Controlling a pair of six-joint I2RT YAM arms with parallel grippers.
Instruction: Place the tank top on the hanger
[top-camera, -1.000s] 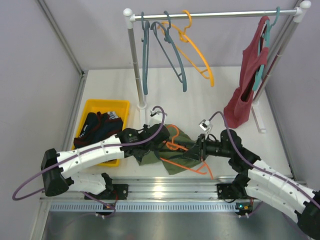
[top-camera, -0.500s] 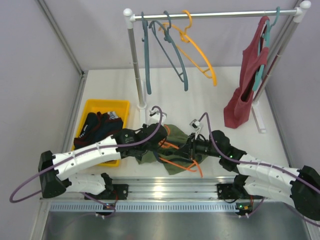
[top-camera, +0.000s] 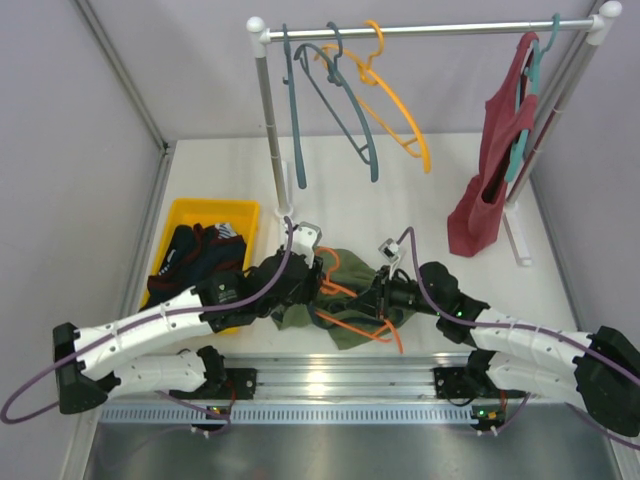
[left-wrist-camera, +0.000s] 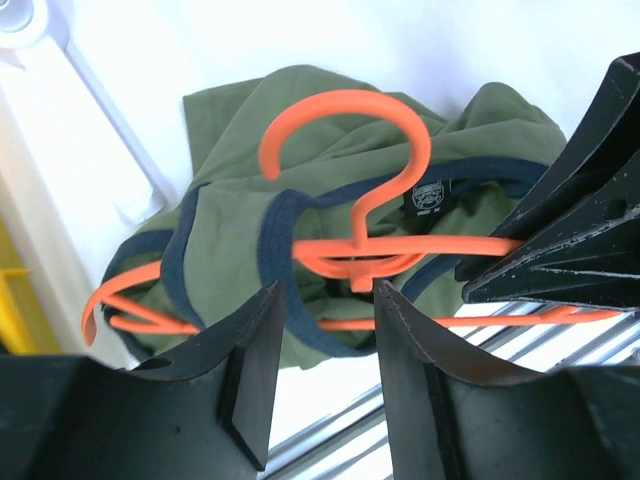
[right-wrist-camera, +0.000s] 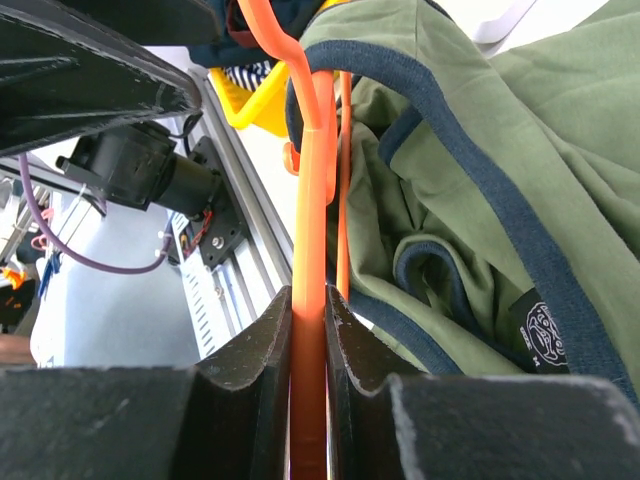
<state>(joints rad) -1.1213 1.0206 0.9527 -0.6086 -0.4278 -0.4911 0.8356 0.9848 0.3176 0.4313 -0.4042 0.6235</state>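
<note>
top view: the left hand (top-camera: 320, 284) has just let go, its jaws gone from shut to about half parted, holding nothing. the right hand (top-camera: 378, 298) has slid in toward the bin (top-camera: 215, 207), bringing the hanger (top-camera: 365, 332) with it. the tank top (top-camera: 350, 268) lies bunched on the bench (top-camera: 400, 200) just right of the bin, between the two hands.

left wrist view: the fingers (left-wrist-camera: 250, 370) stand apart below the hanger's neck, clamping neither it nor the cloth. a navy-trimmed strap lies across the orange bar.

right wrist view: jaws pinched tight on the hanger's bar, green cloth draped beside it.

judgement: one strap seems threaded. the release likely frees the left hand to regrip the other shoulder.
</note>
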